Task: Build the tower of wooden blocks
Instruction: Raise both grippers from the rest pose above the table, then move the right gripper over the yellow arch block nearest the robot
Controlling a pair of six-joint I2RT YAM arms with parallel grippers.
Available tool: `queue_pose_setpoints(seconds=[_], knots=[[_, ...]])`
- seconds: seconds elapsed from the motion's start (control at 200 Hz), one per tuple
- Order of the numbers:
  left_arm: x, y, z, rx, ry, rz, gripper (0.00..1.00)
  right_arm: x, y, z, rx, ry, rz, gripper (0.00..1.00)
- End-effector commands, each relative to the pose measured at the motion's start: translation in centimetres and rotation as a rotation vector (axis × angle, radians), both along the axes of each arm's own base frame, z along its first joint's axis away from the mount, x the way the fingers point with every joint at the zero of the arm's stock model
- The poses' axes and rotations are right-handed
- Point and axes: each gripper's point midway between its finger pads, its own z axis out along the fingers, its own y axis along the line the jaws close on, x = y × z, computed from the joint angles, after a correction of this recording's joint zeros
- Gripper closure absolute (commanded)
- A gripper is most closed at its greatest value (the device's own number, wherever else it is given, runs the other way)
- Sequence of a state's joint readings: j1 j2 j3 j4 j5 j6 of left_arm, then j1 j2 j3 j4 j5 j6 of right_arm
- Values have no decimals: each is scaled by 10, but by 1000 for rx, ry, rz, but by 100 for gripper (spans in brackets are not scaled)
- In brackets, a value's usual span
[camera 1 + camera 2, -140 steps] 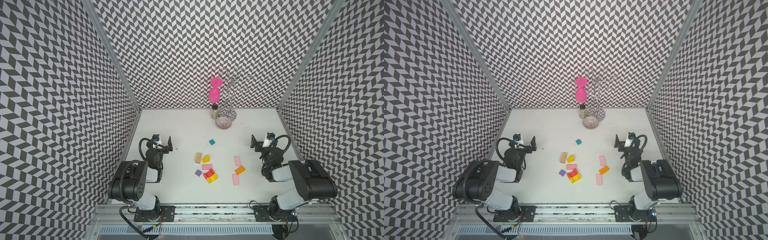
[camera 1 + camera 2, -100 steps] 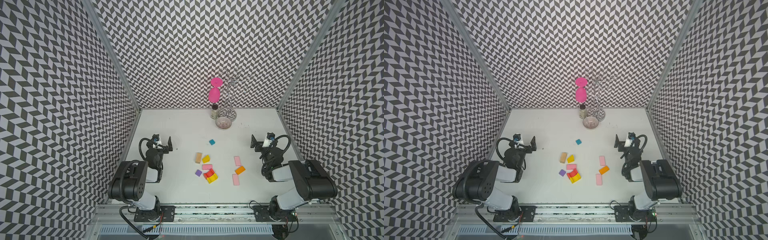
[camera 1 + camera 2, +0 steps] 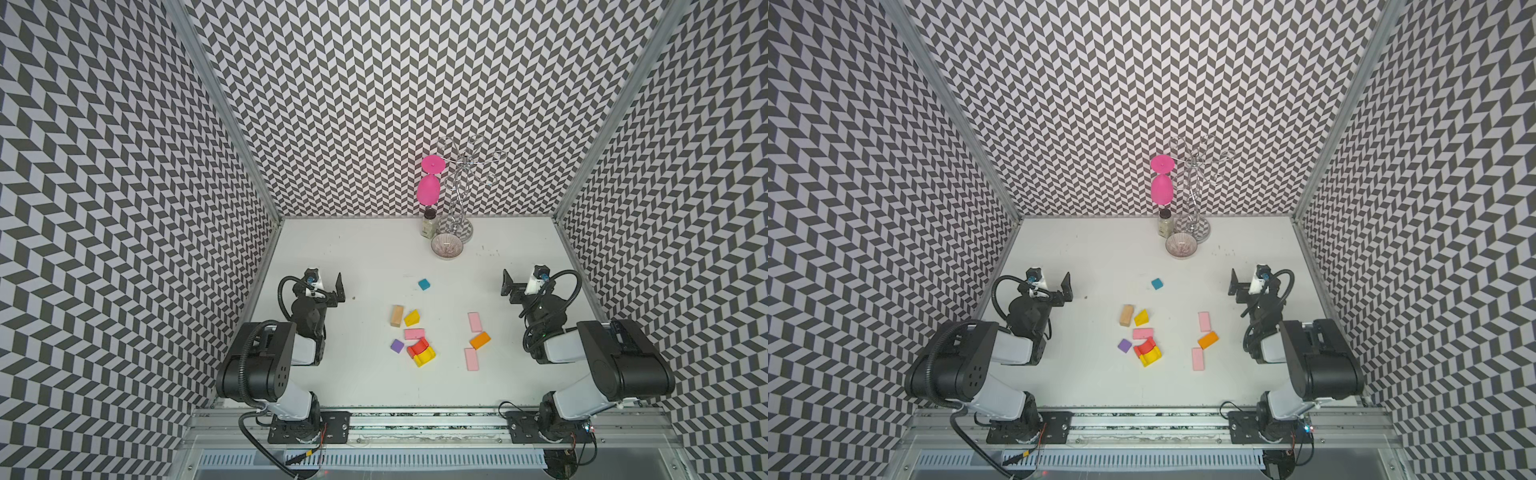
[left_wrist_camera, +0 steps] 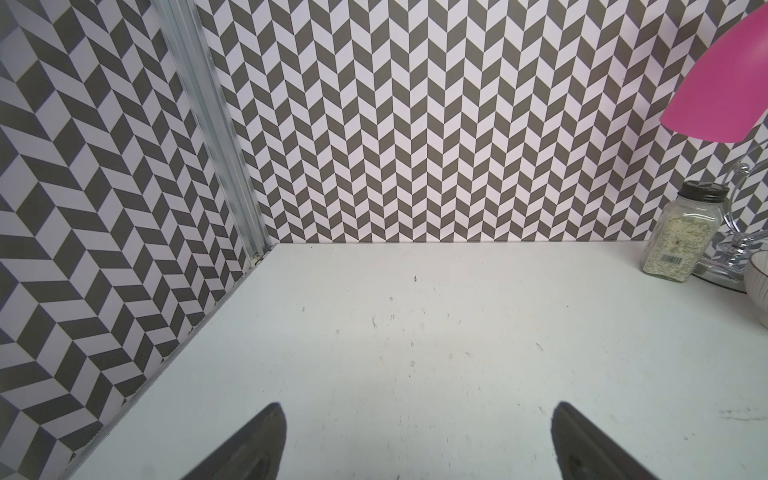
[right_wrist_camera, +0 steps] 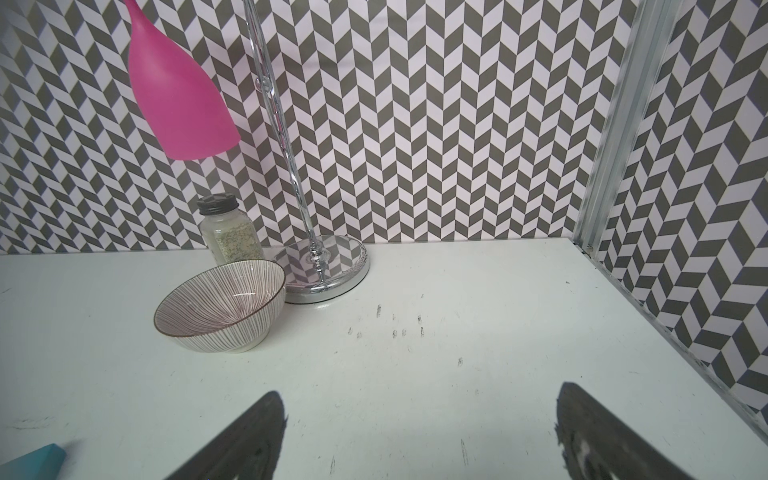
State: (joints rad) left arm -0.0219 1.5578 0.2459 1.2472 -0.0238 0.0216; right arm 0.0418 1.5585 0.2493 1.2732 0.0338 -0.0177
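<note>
no tower yet, blocks (image 3: 414, 333) all loose on the worktop (image 3: 374, 386), left hand (image 4: 417, 409) and right hand (image 5: 419, 392) both wide open, empty.

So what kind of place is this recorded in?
Probably a robot lab test cell: two arms bolted to an aluminium rail, a white table boxed in by chevron-patterned walls, wooden blocks as props.

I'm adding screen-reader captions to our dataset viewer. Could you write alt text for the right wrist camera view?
The right gripper is open above the white table, holding nothing. Beyond it a striped bowl sits by a spice jar and a chrome stand, from which a pink goblet hangs upside down; the corner of a teal block shows at the picture's edge.
</note>
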Motion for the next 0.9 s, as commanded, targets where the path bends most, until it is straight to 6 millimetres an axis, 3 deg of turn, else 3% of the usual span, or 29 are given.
queue_pose_setpoints(seconds=[0.0,0.12,0.21,0.235,0.326,0.396,0.411,0.521,0.536,0.601,0.626,0.686,0.736,0.821,0.896], knots=[[3,-1,6,-2,-20,2,0,-1,0,10,-4,-48,-4,1],[3,-1,6,-4,-20,-2,0,-3,1,10,-7,-51,-1,1],[4,-1,5,-8,-14,-13,0,-7,6,27,-29,-93,11,1],[4,0,6,-8,-17,-12,0,-16,5,22,-33,-74,-11,0],[-3,-4,21,18,-67,2,0,-31,-3,40,35,-79,-121,0],[-23,-5,44,41,-118,71,0,-38,6,46,103,-28,-74,1],[-29,-6,49,38,-133,86,0,-37,8,60,132,-41,-61,1],[-65,-9,82,-123,-205,73,0,-65,43,94,242,-104,172,1],[-70,-13,89,-149,-218,44,0,-71,43,86,264,-94,180,1],[-83,-18,105,-309,-185,-5,0,-87,40,86,413,-102,183,1],[-88,-18,100,-374,-128,-3,0,-92,41,85,446,-103,197,1],[-106,-26,114,-393,-176,-81,0,-105,48,77,475,-72,244,1],[-117,-25,106,-423,-195,-93,0,-112,50,75,499,-47,256,1],[-126,-5,76,-568,-201,7,0,-134,74,89,486,-83,433,1],[-131,-8,73,-573,-230,-26,0,-148,83,95,524,-100,513,1]])
